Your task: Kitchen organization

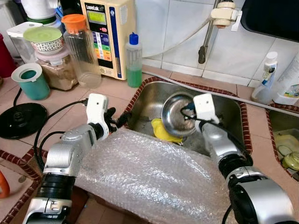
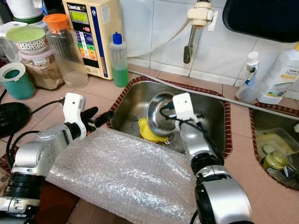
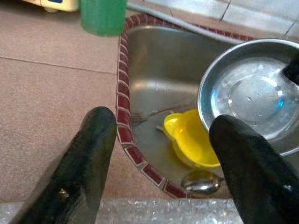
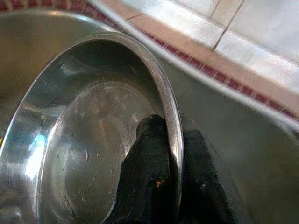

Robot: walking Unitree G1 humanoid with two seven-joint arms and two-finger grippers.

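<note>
A: Right gripper is pinching the shiny, wet steel bowl's rim, tilted over the sink.

B: Yep, yellow cup at the bowl's 7 o'clock. Left gripper gapes, holding nothing.

A round steel bowl hung tilted over the sink, its wet inside facing the camera, rim pinched at 3 o'clock by the right gripper. At its 7 o'clock a yellow cup lay on the sink floor.
</note>
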